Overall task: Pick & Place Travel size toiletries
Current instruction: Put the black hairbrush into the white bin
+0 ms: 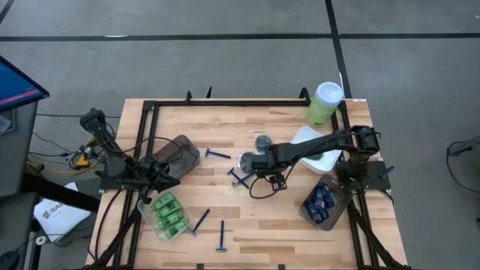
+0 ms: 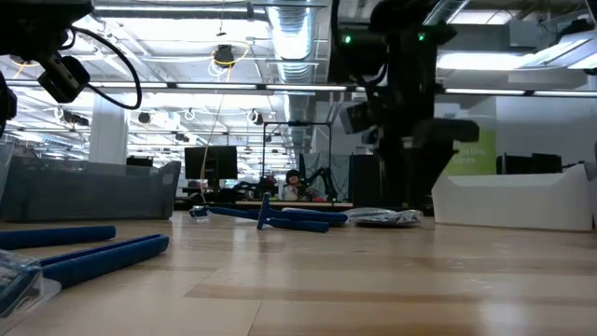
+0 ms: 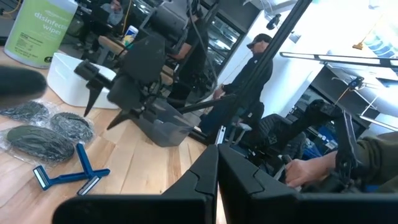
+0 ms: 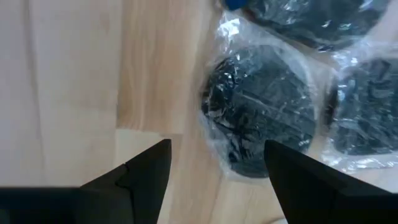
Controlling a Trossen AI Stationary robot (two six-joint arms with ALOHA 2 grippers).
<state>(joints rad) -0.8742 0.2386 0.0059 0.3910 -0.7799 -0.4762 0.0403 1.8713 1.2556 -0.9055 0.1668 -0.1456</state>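
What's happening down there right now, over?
Right pincer open, over a wrapped dark tin mid-table. Left pincer shut, parked by the smoky tub. Two more tins touching it; nothing blocking.

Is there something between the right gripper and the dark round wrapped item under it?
Nothing visible. The right gripper hangs open directly over the dark round wrapped item; two similar wrapped items lie beside it, not in the path.
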